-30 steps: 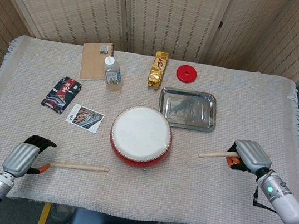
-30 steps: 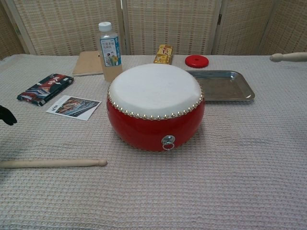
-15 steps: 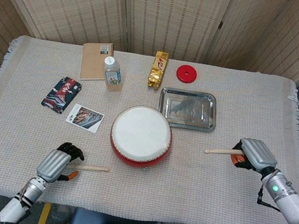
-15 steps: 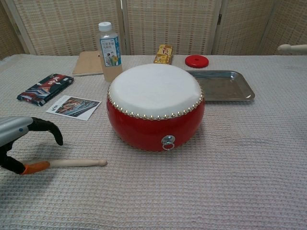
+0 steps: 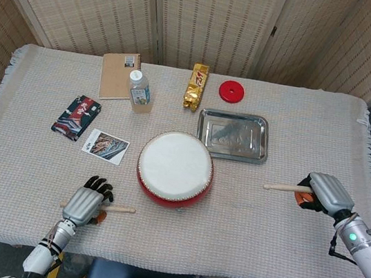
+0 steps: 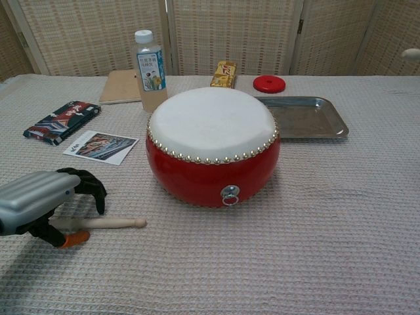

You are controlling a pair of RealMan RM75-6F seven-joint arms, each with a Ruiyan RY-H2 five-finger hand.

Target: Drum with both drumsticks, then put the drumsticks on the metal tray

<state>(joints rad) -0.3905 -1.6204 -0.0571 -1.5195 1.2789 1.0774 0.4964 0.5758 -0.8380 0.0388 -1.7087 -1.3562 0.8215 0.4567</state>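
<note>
My right robot hand (image 5: 326,194) was clamped on one drumstick (image 5: 287,188), my left robot hand (image 5: 85,202) hovered with fingers apart over the other drumstick (image 6: 105,223) on the table (image 5: 262,234), so drumming and the tray (image 5: 233,135) remained.

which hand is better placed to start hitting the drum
Right: the right hand already holds its wooden drumstick off the cloth; the left hand only hovers over the other wooden drumstick lying flat.
</note>
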